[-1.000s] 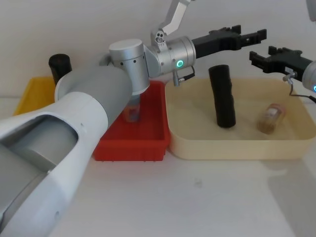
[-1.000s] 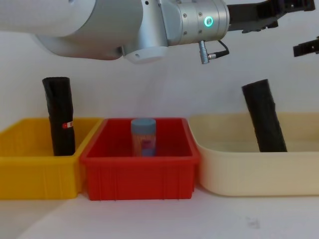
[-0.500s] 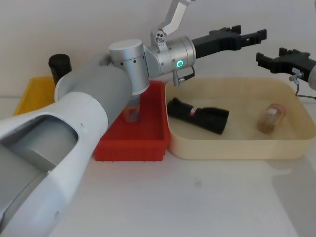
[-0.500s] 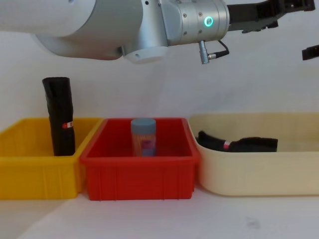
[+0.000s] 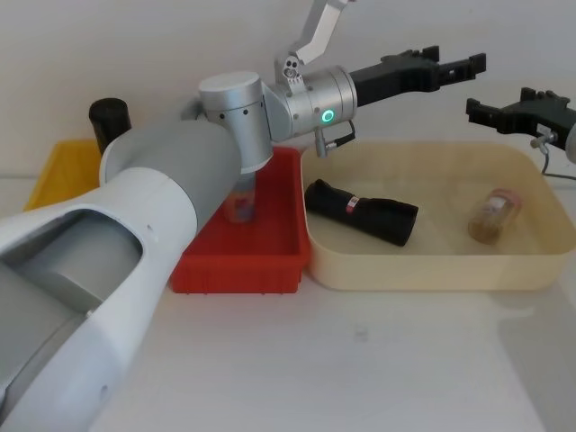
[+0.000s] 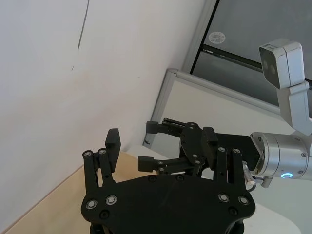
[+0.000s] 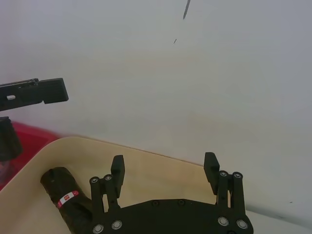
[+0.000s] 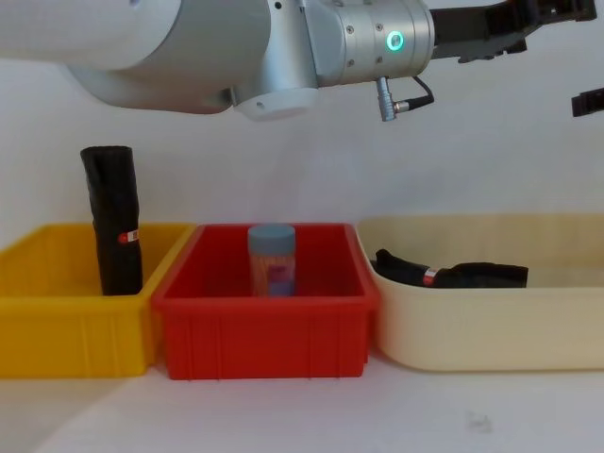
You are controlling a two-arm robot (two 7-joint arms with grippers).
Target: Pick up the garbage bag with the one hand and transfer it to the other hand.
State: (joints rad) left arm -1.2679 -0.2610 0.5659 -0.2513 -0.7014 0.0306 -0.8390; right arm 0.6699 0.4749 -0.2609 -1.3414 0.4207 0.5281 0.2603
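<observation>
The garbage bag (image 5: 360,211) is a black roll with a red-and-white label band. It lies on its side in the left half of the cream tray (image 5: 423,270), also seen low in the chest view (image 8: 453,276) and in the right wrist view (image 7: 66,201). My left gripper (image 5: 461,65), on the green-ringed arm, hangs open in the air above the tray's back edge (image 8: 547,11), holding nothing. My right gripper (image 5: 495,103) is open and empty, high over the tray's far right corner (image 7: 164,163), facing the left one across a gap.
A like black roll (image 8: 113,222) stands upright in the yellow bin (image 8: 66,321) at the left. The red bin (image 8: 264,330) in the middle holds a blue-lidded jar (image 8: 272,260). A brown jar (image 5: 493,214) lies in the cream tray's right half. The left arm spans the red bin.
The garbage bag stood leaning in the cream tray a second ago and has toppled flat onto the tray floor. The right gripper drew back a little to the right. The left gripper stayed still.
</observation>
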